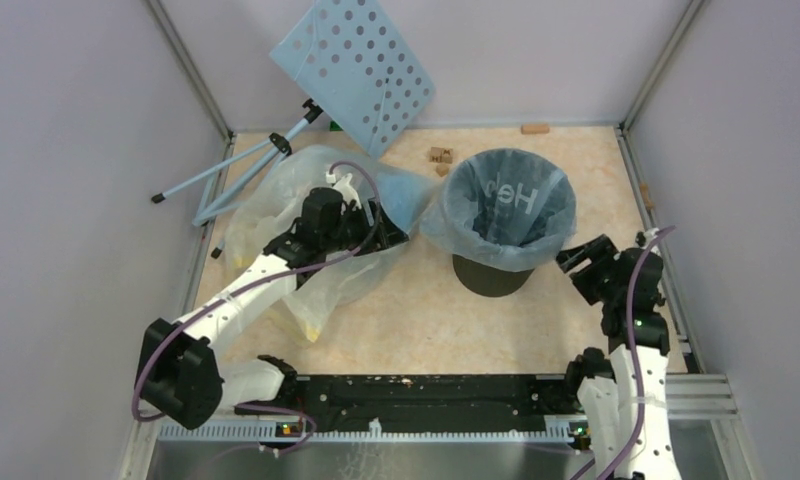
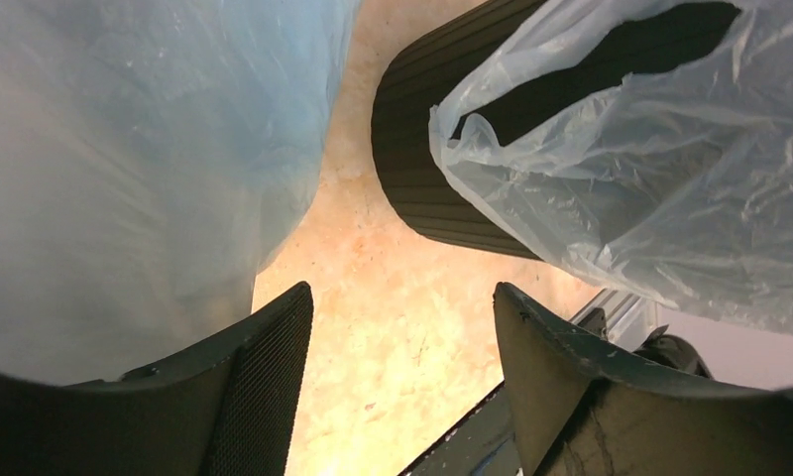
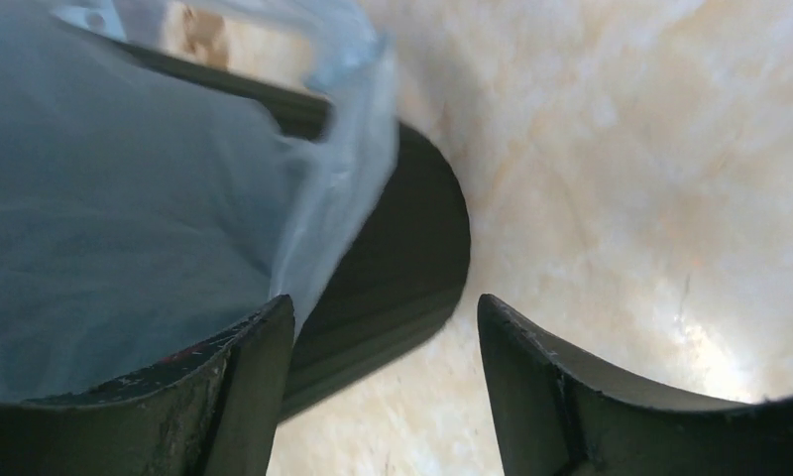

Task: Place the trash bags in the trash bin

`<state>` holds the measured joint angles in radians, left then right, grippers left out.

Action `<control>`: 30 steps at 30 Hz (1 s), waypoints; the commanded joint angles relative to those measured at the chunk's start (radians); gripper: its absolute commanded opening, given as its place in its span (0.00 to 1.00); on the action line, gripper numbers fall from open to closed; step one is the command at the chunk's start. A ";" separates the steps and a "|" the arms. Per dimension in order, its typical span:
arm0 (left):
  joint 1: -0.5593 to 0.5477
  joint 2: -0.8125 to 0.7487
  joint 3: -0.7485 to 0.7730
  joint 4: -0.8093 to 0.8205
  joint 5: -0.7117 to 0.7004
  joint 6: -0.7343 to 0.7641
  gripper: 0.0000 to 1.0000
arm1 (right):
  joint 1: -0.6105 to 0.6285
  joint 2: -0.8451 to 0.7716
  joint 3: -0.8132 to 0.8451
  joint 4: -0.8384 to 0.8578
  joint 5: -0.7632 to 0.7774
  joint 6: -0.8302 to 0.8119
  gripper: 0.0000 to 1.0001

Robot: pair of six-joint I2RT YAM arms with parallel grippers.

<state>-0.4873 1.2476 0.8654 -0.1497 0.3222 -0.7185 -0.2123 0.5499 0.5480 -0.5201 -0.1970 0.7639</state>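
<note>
The black trash bin point(image 1: 491, 277) stands right of centre, lined with a light-blue trash bag point(image 1: 503, 205) that has white lettering and is draped over the rim. More light-blue film point(image 1: 408, 192) lies to the bin's left, against the yellowish sack. My left gripper point(image 1: 386, 237) is open and empty, between that film and the bin. The left wrist view shows the film point(image 2: 145, 149), the bin wall point(image 2: 422, 159) and the draped bag point(image 2: 660, 178). My right gripper point(image 1: 577, 270) is open and empty at the bin's right side. Its view shows the bag point(image 3: 125, 198) and the bin point(image 3: 402, 258).
A clear yellowish plastic sack point(image 1: 276, 205) lies under my left arm. A pale-blue perforated panel point(image 1: 356, 65) on a tripod stand point(image 1: 238, 165) leans at the back left. Small wooden blocks point(image 1: 439, 155) lie behind the bin. Walls enclose the table on three sides.
</note>
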 commanded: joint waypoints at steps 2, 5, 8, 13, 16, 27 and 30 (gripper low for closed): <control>-0.010 -0.085 -0.054 -0.006 0.006 0.055 0.67 | 0.002 -0.033 -0.134 0.005 -0.201 0.055 0.64; -0.030 -0.089 -0.112 0.035 0.029 0.040 0.52 | 0.011 -0.043 -0.202 0.084 -0.261 0.067 0.56; -0.065 -0.075 -0.152 0.111 0.057 0.020 0.39 | 0.054 -0.022 -0.265 0.221 -0.343 0.104 0.48; -0.118 -0.026 -0.145 0.181 0.040 0.050 0.28 | 0.219 0.071 -0.326 0.523 -0.326 0.200 0.44; -0.147 -0.005 -0.134 0.180 -0.010 0.096 0.27 | 0.301 0.177 -0.336 0.713 -0.279 0.258 0.44; -0.206 -0.151 -0.144 -0.021 -0.370 0.154 0.45 | 0.350 0.584 -0.198 1.068 -0.218 0.255 0.47; -0.207 -0.195 -0.073 -0.153 -0.449 0.174 0.53 | 0.351 0.668 -0.146 1.078 -0.211 0.224 0.52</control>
<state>-0.6937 1.1217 0.7120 -0.1581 0.0341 -0.5846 0.1303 1.1339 0.3084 0.4019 -0.4419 1.0222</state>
